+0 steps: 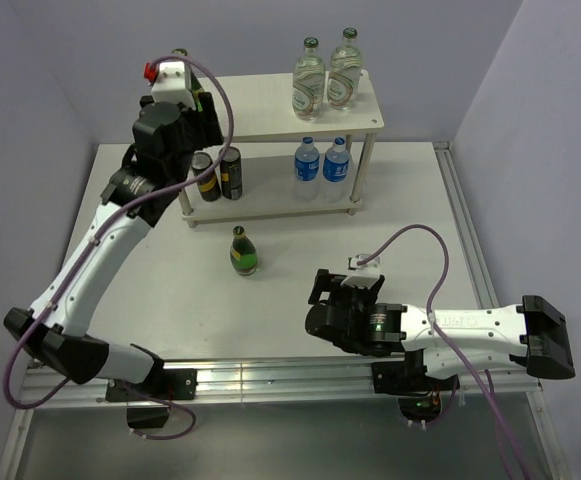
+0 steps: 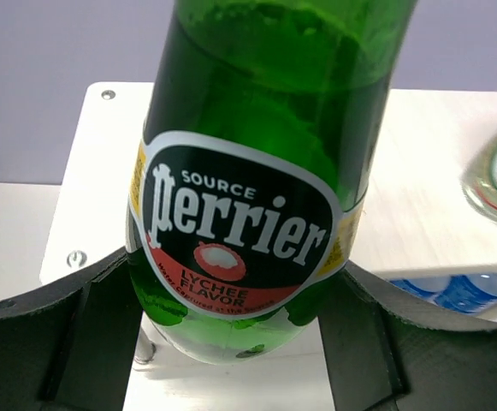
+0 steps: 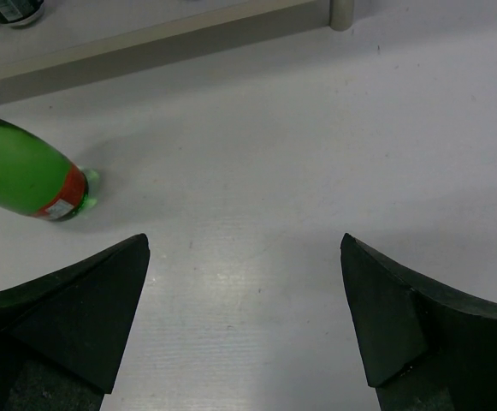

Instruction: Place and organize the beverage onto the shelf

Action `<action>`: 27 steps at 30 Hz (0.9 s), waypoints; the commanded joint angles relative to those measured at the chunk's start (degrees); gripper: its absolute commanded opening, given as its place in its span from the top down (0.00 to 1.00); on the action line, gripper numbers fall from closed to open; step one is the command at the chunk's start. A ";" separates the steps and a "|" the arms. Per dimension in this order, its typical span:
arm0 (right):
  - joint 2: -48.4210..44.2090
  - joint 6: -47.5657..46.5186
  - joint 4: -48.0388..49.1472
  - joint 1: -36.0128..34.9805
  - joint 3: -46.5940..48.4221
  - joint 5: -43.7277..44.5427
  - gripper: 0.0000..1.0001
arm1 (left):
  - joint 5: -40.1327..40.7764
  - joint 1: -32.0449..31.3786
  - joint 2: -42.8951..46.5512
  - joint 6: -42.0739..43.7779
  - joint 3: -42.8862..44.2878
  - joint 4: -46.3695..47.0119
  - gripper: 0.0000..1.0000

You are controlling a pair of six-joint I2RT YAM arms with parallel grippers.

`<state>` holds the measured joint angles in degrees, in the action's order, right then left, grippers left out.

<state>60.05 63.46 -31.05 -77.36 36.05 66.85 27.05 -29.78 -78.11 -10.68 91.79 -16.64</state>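
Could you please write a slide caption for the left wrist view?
Left hand grips a green Perrier lychee bottle in front of the pale shelf.

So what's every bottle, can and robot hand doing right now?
Left gripper: shut on Perrier bottle.
Perrier bottle: upright, held over shelf top.
Right gripper: open, empty.
Other green bottle: standing on table, untouched.
Clear bottles: standing on top board.
Water bottles: standing on lower board.
Cans: standing on lower board.
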 commanded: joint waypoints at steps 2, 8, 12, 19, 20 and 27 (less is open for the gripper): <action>-1.87 1.40 0.11 0.20 -0.63 3.20 0.00 | -6.92 3.58 -4.32 1.71 11.02 3.03 1.00; -2.04 1.40 0.20 0.28 -0.63 3.29 0.00 | -9.56 8.68 -11.10 1.54 18.42 1.26 1.00; -1.96 1.75 -0.06 0.28 -0.63 3.38 0.00 | -10.08 10.52 -14.09 1.89 22.20 -0.05 1.00; -1.52 1.14 0.37 0.28 -0.63 3.38 0.00 | -10.61 12.73 -14.18 1.89 21.34 0.03 1.00; -1.52 1.05 0.55 0.28 -0.55 3.29 0.00 | -10.87 13.25 -13.92 1.63 20.81 0.55 1.00; -1.43 1.40 0.37 0.37 -0.55 3.38 0.00 | -12.11 14.66 -12.51 0.83 16.41 2.05 0.90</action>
<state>59.09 63.59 -31.05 -77.32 35.99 67.31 16.21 -15.57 -95.22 -10.02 108.09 -23.00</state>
